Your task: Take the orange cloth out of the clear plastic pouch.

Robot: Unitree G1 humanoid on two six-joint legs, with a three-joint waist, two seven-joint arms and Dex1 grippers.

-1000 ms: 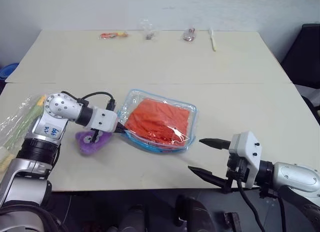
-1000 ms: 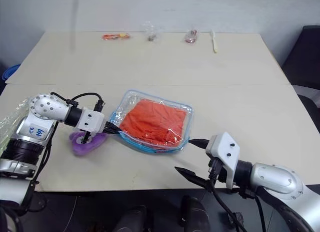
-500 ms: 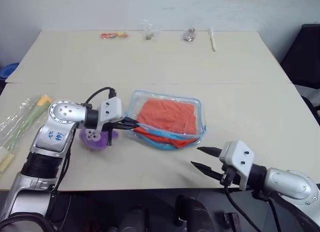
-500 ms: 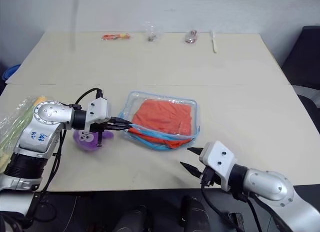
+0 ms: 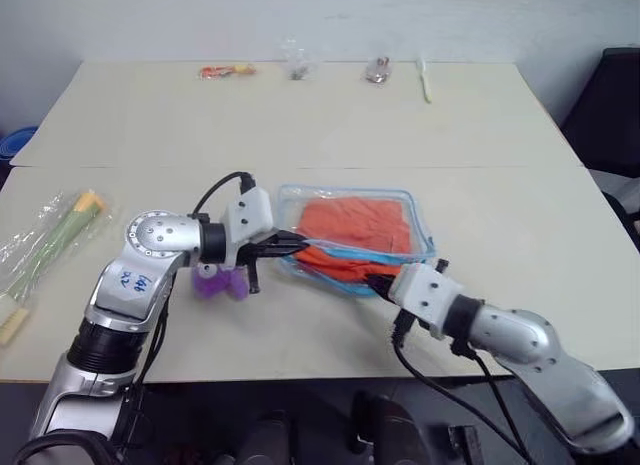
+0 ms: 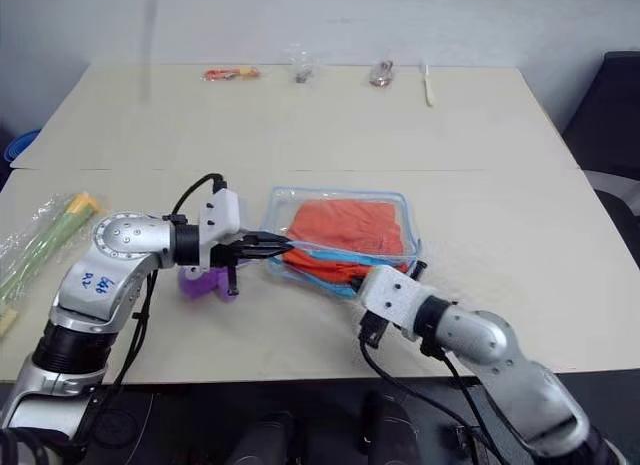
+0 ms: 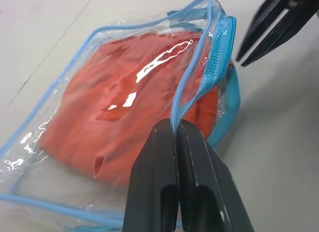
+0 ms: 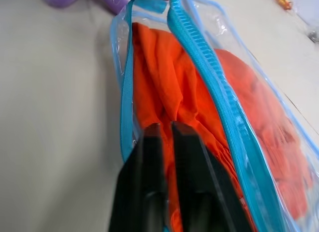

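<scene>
Robot test room or lab, two plain beige tables [image 5: 300, 125] pushed together, bare pale wall [image 5: 300, 20] behind, small loose trial items [image 5: 227, 71] lined along far edge, dark office chair [image 5: 612, 110] at right

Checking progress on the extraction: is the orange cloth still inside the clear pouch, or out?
Still inside. The orange cloth lies within the clear pouch, whose zipper mouth gapes open with the right tool at the cloth there.
</scene>
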